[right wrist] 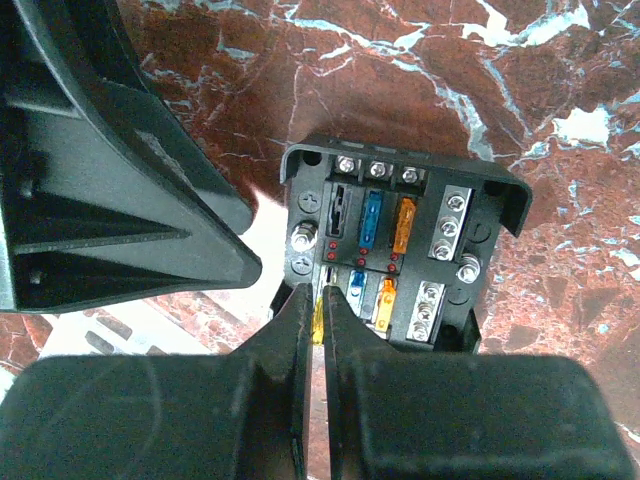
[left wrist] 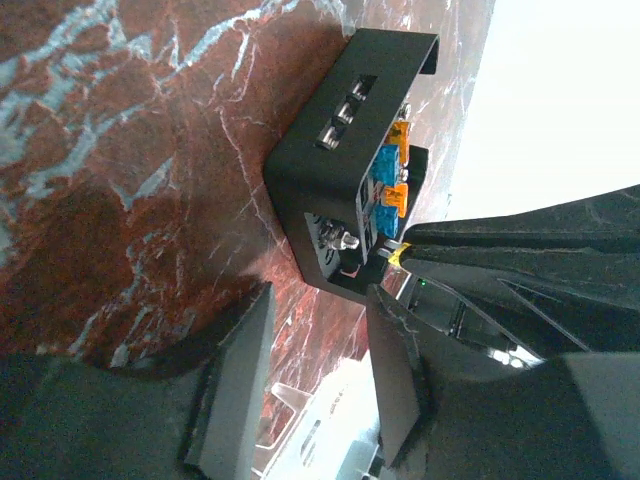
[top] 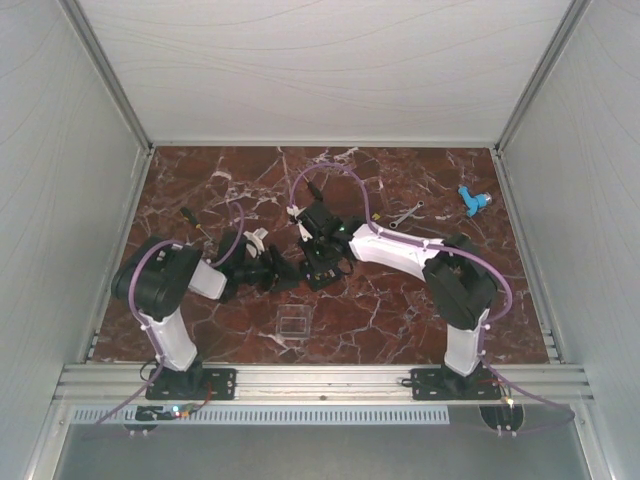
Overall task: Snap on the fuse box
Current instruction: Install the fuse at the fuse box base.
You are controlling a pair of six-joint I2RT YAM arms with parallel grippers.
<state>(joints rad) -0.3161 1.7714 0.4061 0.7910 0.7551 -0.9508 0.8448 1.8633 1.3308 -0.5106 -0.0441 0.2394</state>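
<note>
At table (top: 420, 320) centre in the top view, fuse box (top: 322, 266), flat on the marble, gridded face up and uncovered

From the right wrist view, blue and orange fuses seated in the slots, terminal screws bare along the 12 and 3 o'clock edges of the box

Right gripper (right wrist: 318, 300) reaching in from 12 o'clock of the box in the top view, fingers pinched tight together on a thin yellow fuse (right wrist: 318, 325) at the box's near row; cannot tell whether pressed home in its slot or only resting at the mouth

Left gripper (left wrist: 318, 300) at 9 o'clock of the box, just beside its wall, fingers parted with nothing between them, touching nothing as far as the wrist view shows

Clear lid (top: 292, 324) lying flat on the table at 6 o'clock of the box, near but apart, untouched by either arm

Black screwdriver (top: 194, 222) at 10 o'clock, well apart, idle

Judged from this: past the middle of the job. Done, apparently: most fuses in place. Left: seating the yellow fuse, letting go, fetching the clear lid, squaring it over the box and pressing down until it snaps on. Nothing snapped on yet
</note>
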